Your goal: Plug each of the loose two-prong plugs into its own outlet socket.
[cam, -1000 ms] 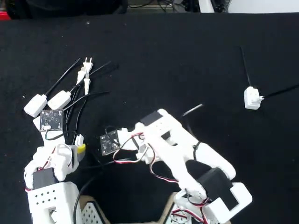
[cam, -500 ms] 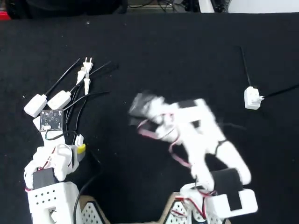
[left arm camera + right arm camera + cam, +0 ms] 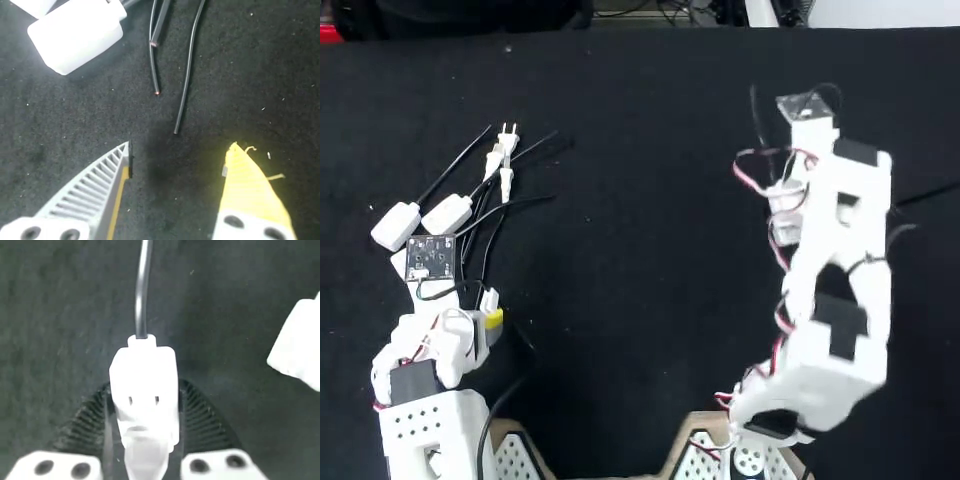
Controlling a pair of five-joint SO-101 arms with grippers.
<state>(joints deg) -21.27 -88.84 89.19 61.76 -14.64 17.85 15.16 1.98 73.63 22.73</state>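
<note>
The right fingers (image 3: 200, 420) clamp an outlet socket (image 3: 145, 385) lengthwise, its cable (image 3: 142, 285) running straight ahead, while the loose plugs (image 3: 504, 152) lie on the surface (image 3: 650, 110) well apart, nearer the open left fingers (image 3: 250, 185).

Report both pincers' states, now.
Left pincer: open, holding nothing.
Right pincer: closed on a white outlet socket.
</note>
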